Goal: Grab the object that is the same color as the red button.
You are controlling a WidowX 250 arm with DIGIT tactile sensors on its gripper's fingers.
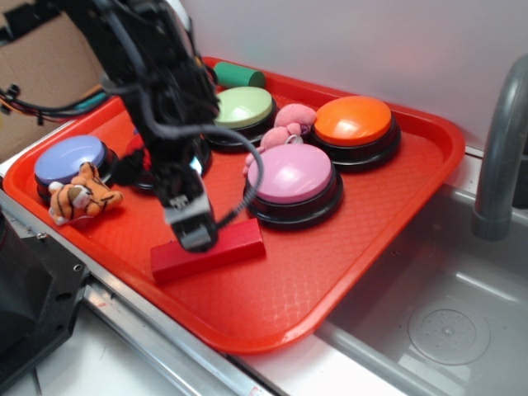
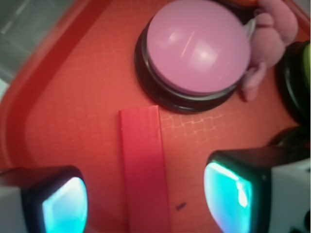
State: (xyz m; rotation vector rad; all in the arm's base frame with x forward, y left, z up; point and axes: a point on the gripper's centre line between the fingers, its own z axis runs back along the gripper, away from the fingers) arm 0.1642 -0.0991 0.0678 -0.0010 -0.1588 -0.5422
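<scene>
A red tray (image 1: 396, 272) sits on a metal counter beside a sink and, from left to right, holds a blue-domed button (image 1: 70, 158), a toy tiger (image 1: 81, 198), the red block (image 1: 239, 245), a pink-domed button (image 1: 290, 175) and an orange-domed button (image 1: 353, 121). The red button itself is hidden, probably behind the arm. The gripper (image 2: 146, 196) hangs directly over the block with its fingers spread apart, one on each side of the bar's long axis, so closing across its narrow width looks like the coming move.

1. The grey metal surface (image 1: 206, 367) carried a red plastic tray (image 1: 289, 305).
2. The tray sat beside a recessed grey sink basin (image 1: 445, 313).
3. A grey curved pipe (image 1: 499, 157) rose near the sink.
</scene>
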